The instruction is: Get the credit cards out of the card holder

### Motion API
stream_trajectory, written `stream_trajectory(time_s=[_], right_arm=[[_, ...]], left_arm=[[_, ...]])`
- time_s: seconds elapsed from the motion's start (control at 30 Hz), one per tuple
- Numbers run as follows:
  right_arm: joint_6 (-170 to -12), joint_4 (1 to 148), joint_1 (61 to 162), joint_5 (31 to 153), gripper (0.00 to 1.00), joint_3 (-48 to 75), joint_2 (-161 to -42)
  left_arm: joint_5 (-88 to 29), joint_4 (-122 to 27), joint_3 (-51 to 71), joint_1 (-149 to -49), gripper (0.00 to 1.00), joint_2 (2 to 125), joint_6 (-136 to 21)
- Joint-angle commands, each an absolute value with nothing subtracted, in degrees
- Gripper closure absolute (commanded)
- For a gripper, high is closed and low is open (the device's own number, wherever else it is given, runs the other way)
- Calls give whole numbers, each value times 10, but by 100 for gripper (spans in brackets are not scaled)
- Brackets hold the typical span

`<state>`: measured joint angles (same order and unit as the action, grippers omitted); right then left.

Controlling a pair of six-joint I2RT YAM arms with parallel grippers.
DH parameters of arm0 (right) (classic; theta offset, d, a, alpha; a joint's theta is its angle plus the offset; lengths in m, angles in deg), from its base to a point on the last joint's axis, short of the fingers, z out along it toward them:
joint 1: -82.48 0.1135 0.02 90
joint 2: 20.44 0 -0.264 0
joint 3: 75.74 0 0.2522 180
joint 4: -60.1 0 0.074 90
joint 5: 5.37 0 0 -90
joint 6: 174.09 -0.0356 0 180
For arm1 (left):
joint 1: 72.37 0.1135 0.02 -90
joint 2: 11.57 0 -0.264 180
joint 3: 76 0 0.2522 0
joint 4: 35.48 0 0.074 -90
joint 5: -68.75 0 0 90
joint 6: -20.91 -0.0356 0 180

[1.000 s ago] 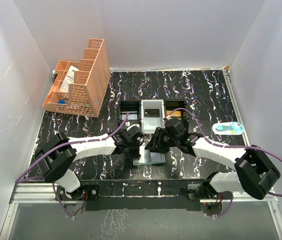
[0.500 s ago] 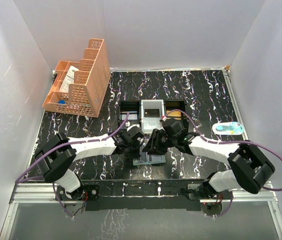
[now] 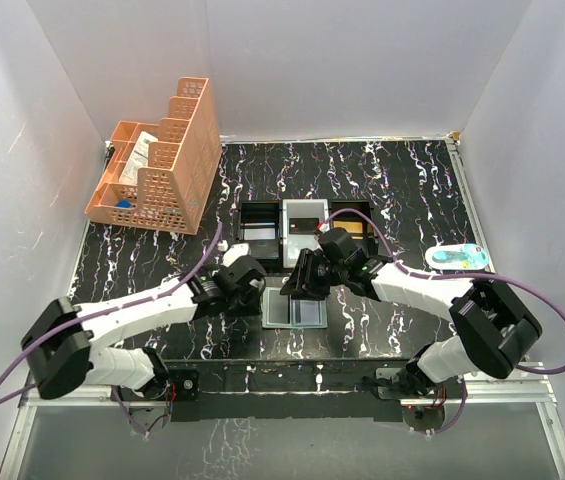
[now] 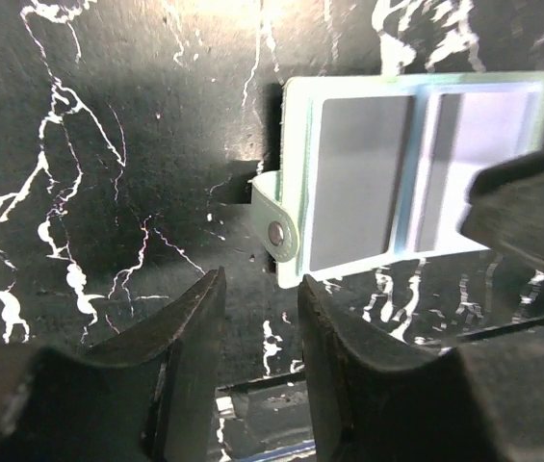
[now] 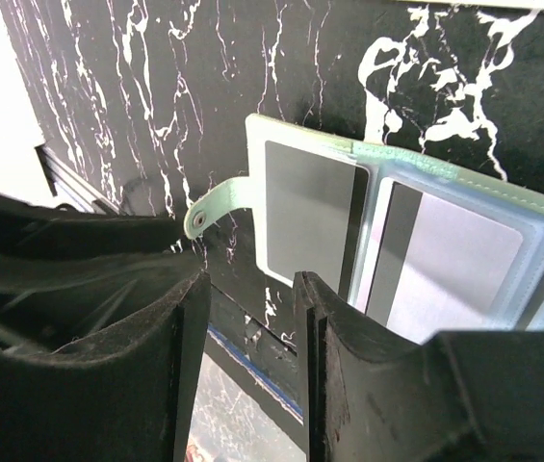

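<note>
Top external: holder [image 3: 295, 310] lies open and flat, inside up, on the worktop [image 3: 412, 190] by the middle of its near edge, just nearside of the tray [image 3: 286, 218]. Left tool [image 3: 258, 290] sits just off the holder's left edge. Right tool [image 3: 295, 287] hangs over its far part. The two tools are close together; I can't tell whether they touch.

Left wrist: left tool [image 4: 259, 289] has its jaws a narrow gap apart with only bare worktop between them. I read it as open, gripping nothing. The holder's tab [image 4: 276, 231], snap visible, sticks out just beyond the fingertips and is not in the gap. The right tool shows as a dark mass over one corner of the holder.

Right wrist: right tool [image 5: 249, 289] is also partly open, with nothing clamped and worktop showing through the gap. The holder lies just beyond its fingertips; I can't judge the height above it. Cards [image 5: 310, 217] are in the holder: a grey one in the panel by the tab, and one with a dark stripe in the other panel.

Organiser [image 3: 157, 165] stands at the far left corner. A small blue-and-white item [image 3: 457, 257] lies near the right edge, well apart from the holder.
</note>
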<state>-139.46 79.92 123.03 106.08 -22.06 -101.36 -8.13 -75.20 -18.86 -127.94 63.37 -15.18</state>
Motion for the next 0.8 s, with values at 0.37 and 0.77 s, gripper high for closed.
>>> stream_trajectory(time_s=[0.37,0.77], right_arm=[[-1398,777,1232,1035,66,-225,-1019],[-1395,765,1233,1059,69,-225,-1066]], left_arm=[[-170,-661,-113,-1277,52,617,-229],[-192,-645,-146,-1254,68,675,-184]])
